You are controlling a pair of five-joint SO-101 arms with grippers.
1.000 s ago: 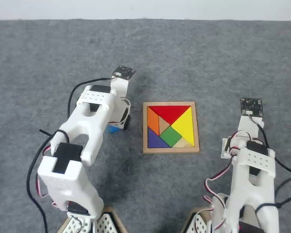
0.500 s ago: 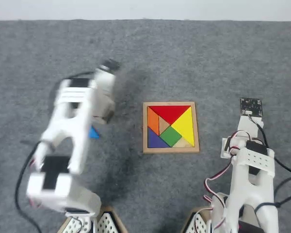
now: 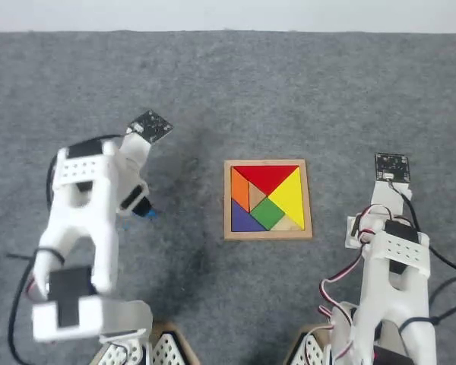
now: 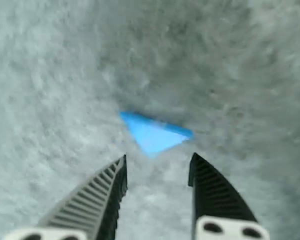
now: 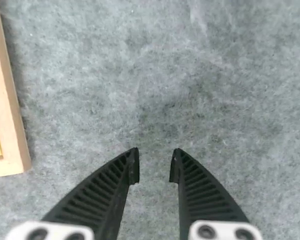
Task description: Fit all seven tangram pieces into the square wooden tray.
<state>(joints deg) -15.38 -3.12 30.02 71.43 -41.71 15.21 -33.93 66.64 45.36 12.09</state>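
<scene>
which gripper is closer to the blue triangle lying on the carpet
Left. The left gripper hangs right over the blue triangle, open, with the piece just ahead of its tips. The right gripper is on the far side of the wooden tray from the triangle.

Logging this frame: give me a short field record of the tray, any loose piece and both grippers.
tray: mid-table, holds coloured pieces in red, yellow, orange, green and purple
loose piece: blue triangle on the carpet, left of the tray in the high view
left gripper: open, just short of the blue triangle, not touching it
right gripper: part shut, empty, over carpet beside the tray's right edge
</scene>
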